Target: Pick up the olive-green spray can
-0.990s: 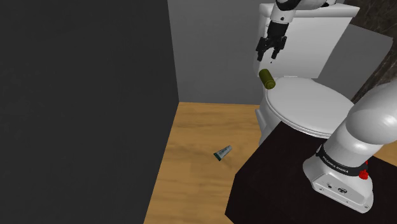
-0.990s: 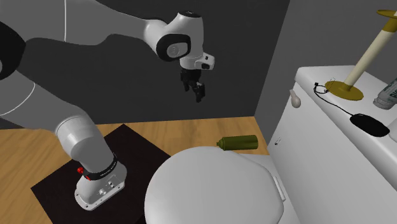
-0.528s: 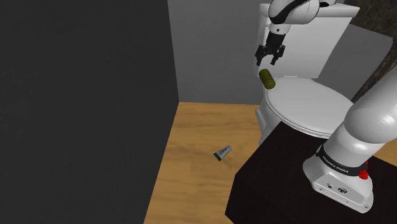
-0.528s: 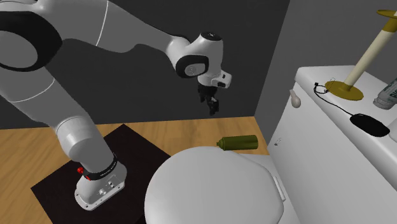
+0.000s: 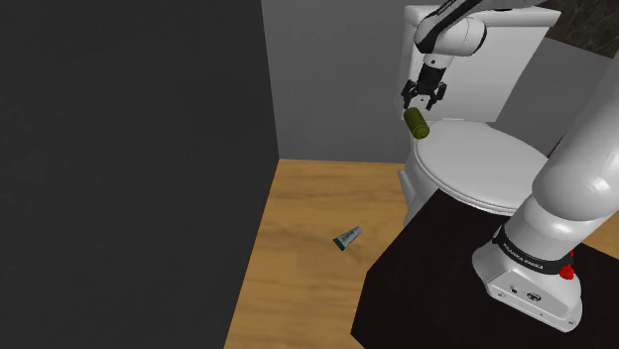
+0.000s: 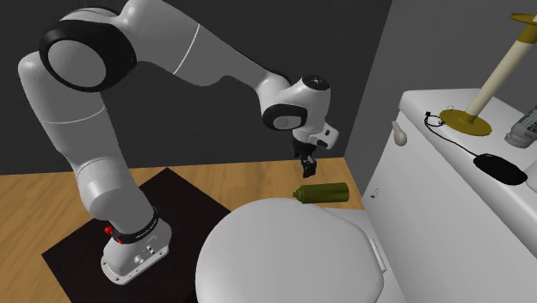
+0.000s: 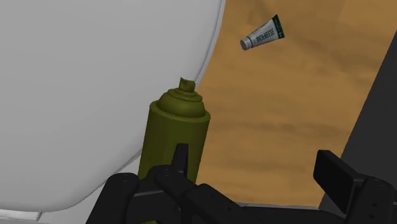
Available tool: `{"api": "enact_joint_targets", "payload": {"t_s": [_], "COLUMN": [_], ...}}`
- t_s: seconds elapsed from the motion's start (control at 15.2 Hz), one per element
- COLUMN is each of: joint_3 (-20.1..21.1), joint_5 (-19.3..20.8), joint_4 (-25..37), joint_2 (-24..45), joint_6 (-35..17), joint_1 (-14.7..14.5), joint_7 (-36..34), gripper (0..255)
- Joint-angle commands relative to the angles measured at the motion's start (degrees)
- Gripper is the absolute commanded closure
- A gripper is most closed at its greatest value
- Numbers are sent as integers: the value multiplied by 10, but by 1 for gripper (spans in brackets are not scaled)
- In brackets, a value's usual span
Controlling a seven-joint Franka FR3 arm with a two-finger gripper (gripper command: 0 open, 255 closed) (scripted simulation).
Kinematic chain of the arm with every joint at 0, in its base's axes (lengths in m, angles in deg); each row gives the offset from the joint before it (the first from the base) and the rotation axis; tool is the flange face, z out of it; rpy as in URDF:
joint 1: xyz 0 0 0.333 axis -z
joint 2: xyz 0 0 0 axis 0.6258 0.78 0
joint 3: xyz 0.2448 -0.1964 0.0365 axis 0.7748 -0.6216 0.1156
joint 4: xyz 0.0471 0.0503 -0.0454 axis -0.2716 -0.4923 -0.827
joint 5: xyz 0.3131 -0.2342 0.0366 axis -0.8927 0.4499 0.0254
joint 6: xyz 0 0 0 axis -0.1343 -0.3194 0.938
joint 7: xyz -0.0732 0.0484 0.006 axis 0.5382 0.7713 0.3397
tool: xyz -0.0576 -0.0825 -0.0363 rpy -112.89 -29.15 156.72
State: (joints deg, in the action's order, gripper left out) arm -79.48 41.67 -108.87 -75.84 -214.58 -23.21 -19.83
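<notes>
The olive-green spray can (image 5: 417, 123) lies on its side at the rim of the white toilet lid (image 5: 476, 164), close to the tank. My gripper (image 5: 424, 98) hangs just above it, open and holding nothing. From the second exterior view the gripper (image 6: 306, 170) sits over the nozzle end of the can (image 6: 323, 193), a small gap apart. Along the hand, the can (image 7: 178, 137) is right behind one of the fingers (image 7: 181, 163), while the other finger stands well off to the side. The gap of the gripper (image 7: 257, 173) is over wooden floor.
A small tube (image 5: 346, 237) lies on the wooden floor (image 5: 308, 248) below. The toilet tank (image 6: 447, 198) carries a yellow-based stick (image 6: 490, 82), a black object (image 6: 499, 168) and a flush handle (image 6: 398, 133). Dark walls close in behind; the stand rests on a black mat (image 5: 436, 288).
My gripper has come down and moved toward the tank, from well above the floor side to just over the can. The can has not moved.
</notes>
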Motion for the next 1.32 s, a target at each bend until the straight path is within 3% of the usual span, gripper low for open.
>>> {"api": "enact_joint_targets", "payload": {"t_s": [0.0, 0.33, 0.92, 0.99, 1.25], "joint_3": [-4, -5, 13, 14, 14], "joint_5": [-30, -95, -128, -128, -128], "joint_4": [17, 70, 67, 67, 66], "joint_2": [40, 129, 171, 172, 172], "joint_6": [-17, -35, -76, -76, -77], "joint_1": [14, 55, 68, 68, 68], "joint_7": [9, 26, 52, 52, 52], "gripper": [0, 0, 0, 255, 255]}}
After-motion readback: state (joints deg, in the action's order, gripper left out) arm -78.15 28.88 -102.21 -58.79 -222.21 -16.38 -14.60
